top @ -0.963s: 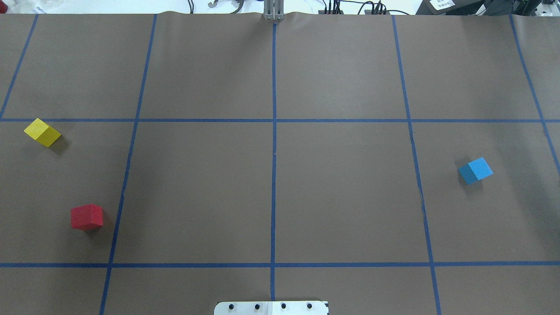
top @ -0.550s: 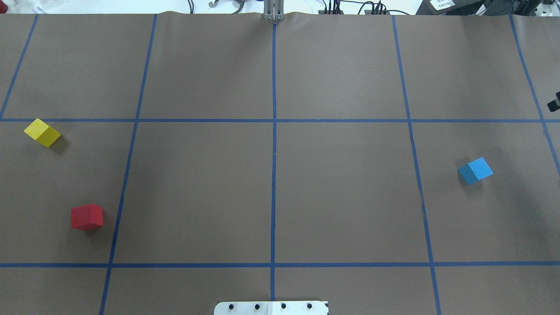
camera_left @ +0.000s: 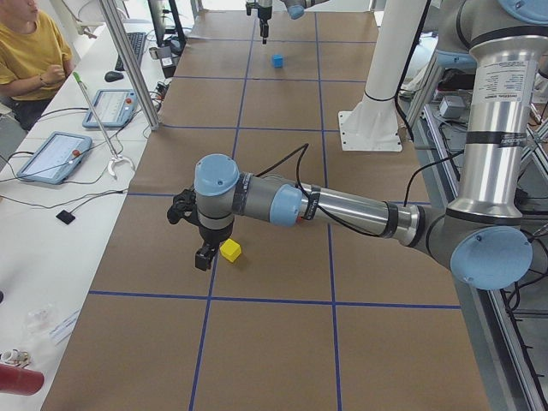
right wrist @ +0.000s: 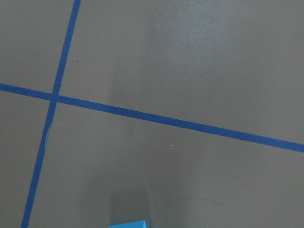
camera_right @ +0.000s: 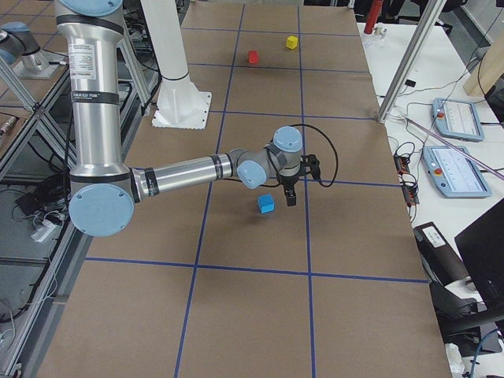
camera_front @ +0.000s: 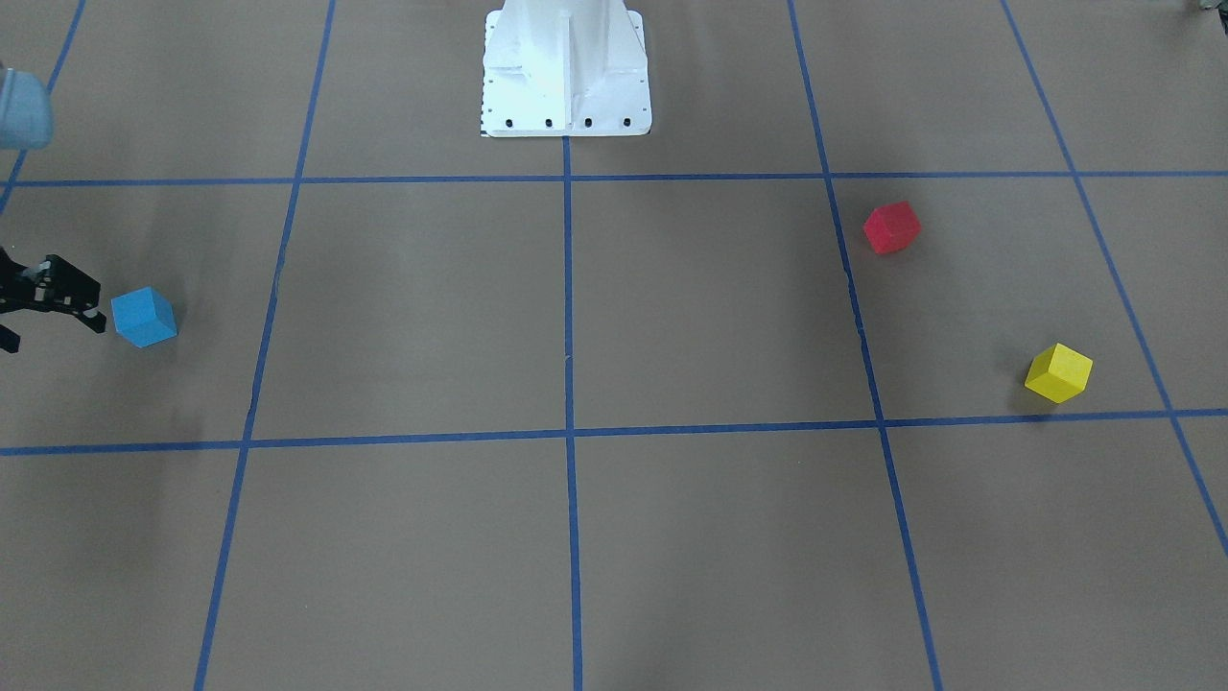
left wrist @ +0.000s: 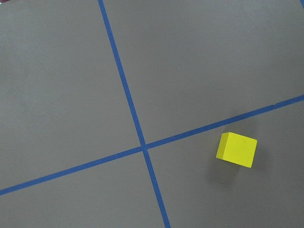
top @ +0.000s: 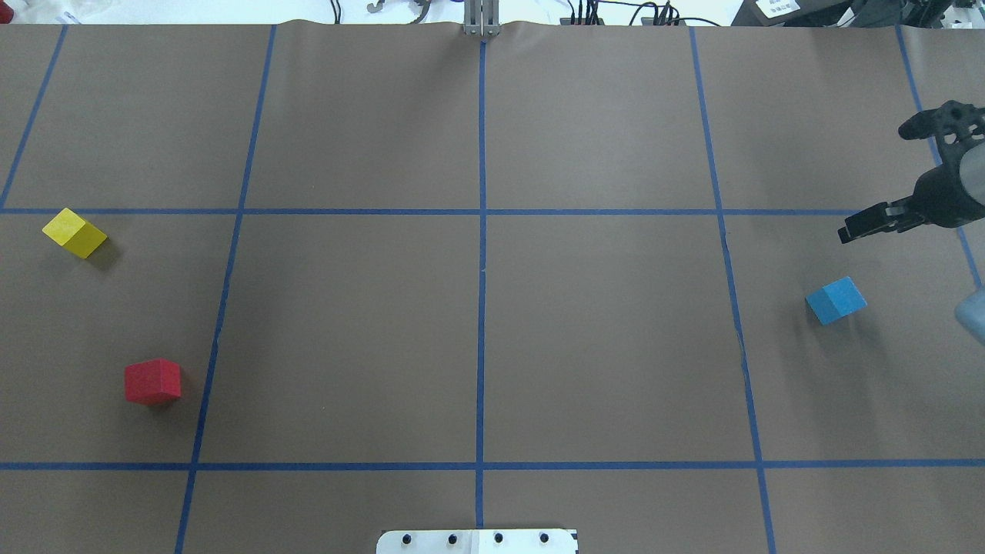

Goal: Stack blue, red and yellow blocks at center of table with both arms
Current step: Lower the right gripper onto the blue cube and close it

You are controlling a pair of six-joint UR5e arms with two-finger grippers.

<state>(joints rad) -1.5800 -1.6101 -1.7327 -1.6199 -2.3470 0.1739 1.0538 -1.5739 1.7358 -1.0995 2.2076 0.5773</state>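
Note:
The blue block (top: 836,300) lies on the brown table's right side; it also shows in the front-facing view (camera_front: 144,317). The red block (top: 153,381) and the yellow block (top: 75,232) lie apart on the left side. My right gripper (top: 875,183) is open and empty, just beyond the blue block near the right edge, and not touching it. My left gripper (camera_left: 193,231) shows only in the exterior left view, above the table beside the yellow block (camera_left: 229,250). I cannot tell whether it is open or shut. The left wrist view shows the yellow block (left wrist: 237,149).
Blue tape lines (top: 482,269) divide the table into a grid and cross at its centre. The white robot base (camera_front: 566,67) stands at the near middle edge. An operator (camera_left: 30,51) sits beside the table's far side, with tablets on a side bench.
My right arm has come into the overhead view from the right edge, and its open gripper now hangs just beyond the blue block. The three blocks have not moved.

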